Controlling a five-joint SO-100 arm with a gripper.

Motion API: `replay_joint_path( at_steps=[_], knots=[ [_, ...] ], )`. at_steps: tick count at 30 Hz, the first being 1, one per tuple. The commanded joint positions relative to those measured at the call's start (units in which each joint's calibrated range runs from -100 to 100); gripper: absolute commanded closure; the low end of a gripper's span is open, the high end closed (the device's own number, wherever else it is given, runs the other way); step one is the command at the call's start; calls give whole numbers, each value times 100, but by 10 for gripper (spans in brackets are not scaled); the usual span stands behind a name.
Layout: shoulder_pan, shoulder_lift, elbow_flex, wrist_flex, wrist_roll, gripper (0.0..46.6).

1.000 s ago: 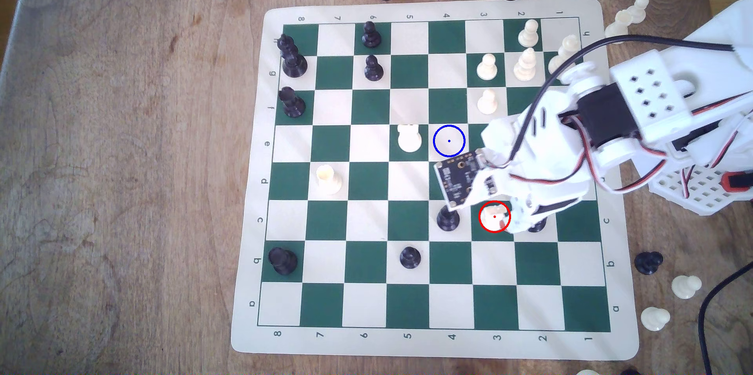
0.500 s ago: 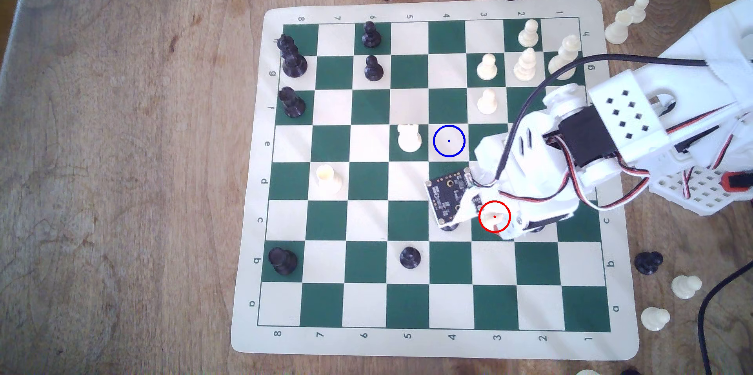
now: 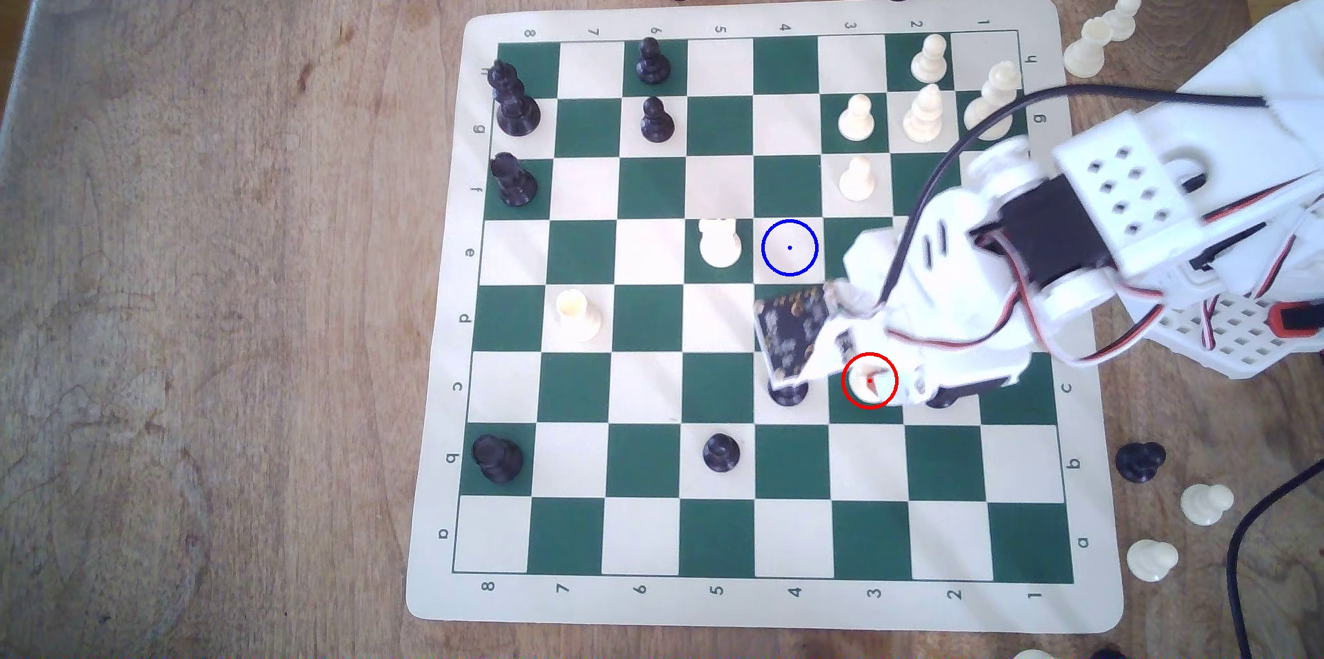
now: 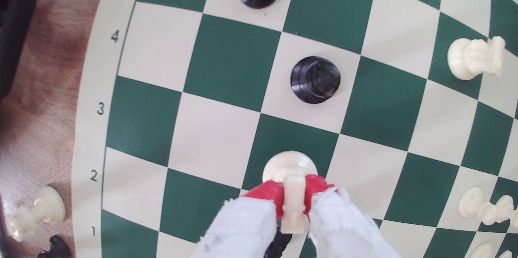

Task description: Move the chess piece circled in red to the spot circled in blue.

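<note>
We see the tool (image 4: 293,204) closed on the knight (image 4: 291,188): in the wrist view its two white-wrapped fingers (image 4: 246,227) with red tips press against the piece's head from either side. The knight's round base sits over a green square, and we cannot tell whether it touches the board (image 4: 229,59) or hangs just above it.

In the exterior view the knight (image 3: 868,383) lies inside the red ring, on the green square of row c, column 3, largely hidden beneath the tool (image 3: 878,373) and the arm (image 3: 1039,237) that reaches in from the exterior view's right. A dark circuit board (image 3: 788,333) on the wrist overhangs the squares just to the exterior view's left of the knight.

The blue spot (image 3: 789,247) marks a cream square in row e, column 4, apart from the knight: two rows up and one column to the exterior view's left. Another white knight (image 3: 718,244) stands on the square just beside the spot. A black pawn (image 3: 787,393) stands on the square next to the knight, partly under the circuit board; in the wrist view this pawn (image 4: 315,80) is one square up from the knight.
</note>
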Motion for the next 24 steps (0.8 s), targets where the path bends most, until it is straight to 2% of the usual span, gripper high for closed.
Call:
replay_joint_path(
  at_steps=[1,6,16,24],
  knots=[
    [179,-728,-686,257,-39,464],
    [602,-983,-595,232,-98,464],
    [1791,-1025,-314,-341,-122,464],
    [1994,-66,-151,-1037,-83,464]
  ],
)
